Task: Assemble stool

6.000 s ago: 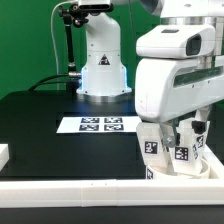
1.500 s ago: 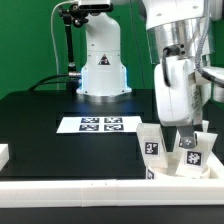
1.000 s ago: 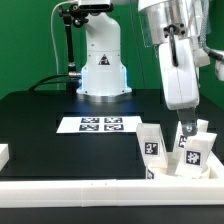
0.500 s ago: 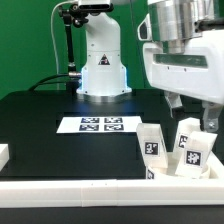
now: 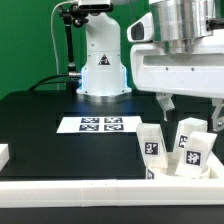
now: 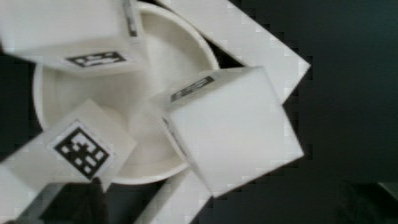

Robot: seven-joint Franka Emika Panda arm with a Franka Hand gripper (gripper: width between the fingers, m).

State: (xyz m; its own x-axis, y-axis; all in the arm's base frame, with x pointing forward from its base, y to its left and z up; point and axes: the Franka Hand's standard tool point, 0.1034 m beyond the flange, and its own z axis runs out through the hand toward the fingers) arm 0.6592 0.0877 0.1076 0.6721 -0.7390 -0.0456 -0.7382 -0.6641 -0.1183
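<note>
The stool lies in loose white parts at the exterior view's right front. Three blocky legs with square tags stand there close together: one (image 5: 151, 146), one (image 5: 192, 149), and one behind them (image 5: 186, 127). In the wrist view the round seat (image 6: 164, 60) lies under and between the legs (image 6: 240, 135) (image 6: 75, 150) (image 6: 71, 30). My gripper (image 5: 189, 108) hangs open above the legs, apart from them, with nothing between its fingers. Its dark fingertips show at the bottom corners of the wrist view.
The marker board (image 5: 100, 124) lies flat in the middle of the black table, in front of the arm's base (image 5: 103, 75). A long white rail (image 5: 90, 190) runs along the front edge. A small white block (image 5: 3, 154) sits at the exterior view's left.
The gripper has lifted from between the legs and turned broadside to the exterior camera. The two right-hand legs have shifted; the left one has stayed where it was. Its fingers have stayed open.
</note>
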